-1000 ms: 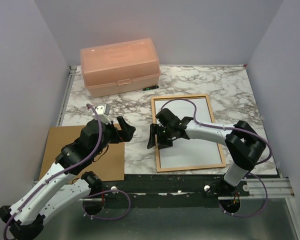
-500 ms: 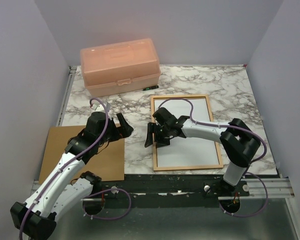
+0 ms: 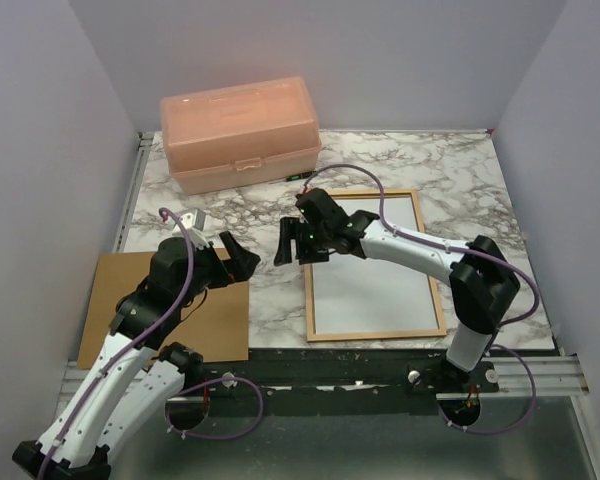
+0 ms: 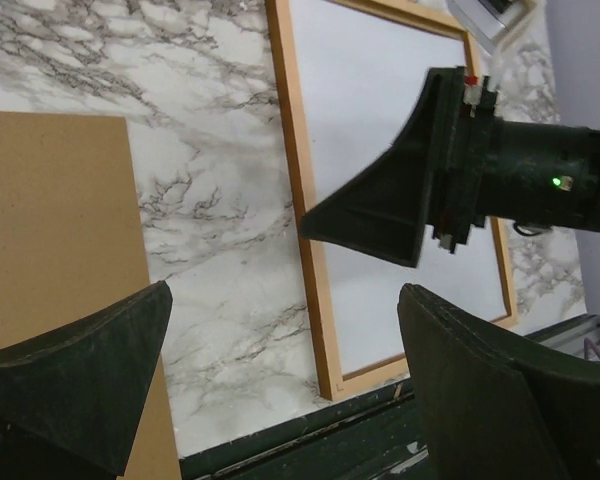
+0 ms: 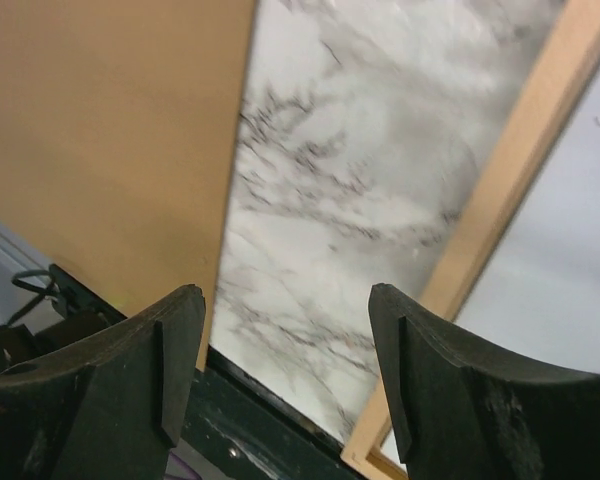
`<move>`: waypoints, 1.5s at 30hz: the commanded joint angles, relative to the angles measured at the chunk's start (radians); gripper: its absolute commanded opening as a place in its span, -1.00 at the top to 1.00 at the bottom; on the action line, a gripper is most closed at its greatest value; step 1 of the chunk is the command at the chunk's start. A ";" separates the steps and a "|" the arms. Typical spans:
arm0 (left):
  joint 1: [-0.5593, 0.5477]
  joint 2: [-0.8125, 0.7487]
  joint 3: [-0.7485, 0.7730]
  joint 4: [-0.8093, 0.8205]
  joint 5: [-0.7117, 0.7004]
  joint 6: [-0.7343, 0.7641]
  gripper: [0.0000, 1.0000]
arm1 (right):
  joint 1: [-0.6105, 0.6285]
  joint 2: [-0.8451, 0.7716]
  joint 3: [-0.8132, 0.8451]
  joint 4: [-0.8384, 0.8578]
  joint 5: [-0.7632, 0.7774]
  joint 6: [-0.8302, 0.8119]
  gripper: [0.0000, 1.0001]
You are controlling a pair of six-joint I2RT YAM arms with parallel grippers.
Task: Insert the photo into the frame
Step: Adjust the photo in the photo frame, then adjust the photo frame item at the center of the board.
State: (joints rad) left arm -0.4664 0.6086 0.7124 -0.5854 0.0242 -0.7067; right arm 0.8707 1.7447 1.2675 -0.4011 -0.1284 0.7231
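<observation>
The frame (image 3: 310,262) lies flat on the marble table, right of centre. The photo (image 3: 375,270) lies inside it, white back up; its printed side is hidden. My right gripper (image 3: 290,244) is open and empty, held above the table just left of the frame's far-left part. My left gripper (image 3: 239,258) is open and empty, over the far-right corner of the brown backing board (image 3: 170,310). The left wrist view shows the frame (image 4: 298,200), the white photo (image 4: 380,110) and one of the right gripper's fingers (image 4: 380,205). The right wrist view shows the frame's edge (image 5: 505,200) and the photo (image 5: 570,300).
A pink plastic box (image 3: 240,133) stands at the back left, with a small dark pen-like item (image 3: 300,175) beside it. The backing board hangs over the table's near-left edge; it shows in the left wrist view (image 4: 50,230) and the right wrist view (image 5: 110,130).
My right gripper has moved from the frame's left edge to the far left, off the frame. My left gripper has drawn back slightly to the left.
</observation>
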 commanded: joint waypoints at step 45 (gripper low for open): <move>0.005 -0.187 0.072 0.007 0.015 0.118 -0.97 | 0.030 0.647 0.577 0.052 -0.327 -0.193 -0.54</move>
State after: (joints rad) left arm -0.4660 0.4103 0.7944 -0.5777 0.0341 -0.5903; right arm 0.8780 2.4413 1.9816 -0.3008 -0.3965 0.5282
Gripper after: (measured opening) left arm 0.984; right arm 0.769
